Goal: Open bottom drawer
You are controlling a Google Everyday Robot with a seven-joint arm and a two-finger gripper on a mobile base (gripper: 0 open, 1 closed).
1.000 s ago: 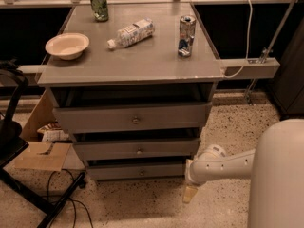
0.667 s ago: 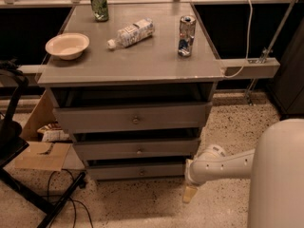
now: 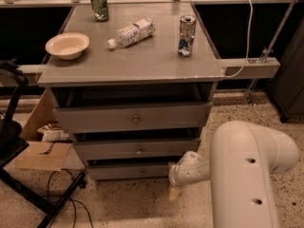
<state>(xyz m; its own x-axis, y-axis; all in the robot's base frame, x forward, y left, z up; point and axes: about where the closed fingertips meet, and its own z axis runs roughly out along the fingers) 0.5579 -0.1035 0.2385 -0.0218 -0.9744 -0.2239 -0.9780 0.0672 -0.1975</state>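
The bottom drawer (image 3: 128,171) is the slimmest grey front at the foot of the cabinet, with a small round knob (image 3: 141,172) at its centre. It sits under the mid-height drawer (image 3: 135,149) and the tall top drawer (image 3: 130,118). My gripper (image 3: 175,193) hangs low at the cabinet's lower right corner, pointing down at the floor, to the right of the knob and slightly below it. It holds nothing that I can see. The white arm (image 3: 247,175) fills the lower right of the view.
On the cabinet top (image 3: 142,63) stand a bowl (image 3: 67,44), a lying bottle (image 3: 130,32), a tall can (image 3: 186,35) and a green can (image 3: 99,4). A cardboard box (image 3: 42,153) and a black stand with cables (image 3: 28,194) are on the floor at left.
The arm has swung left toward the cabinet, and the gripper has moved a little left, closer to the bottom drawer's right end. The drawers have not moved.
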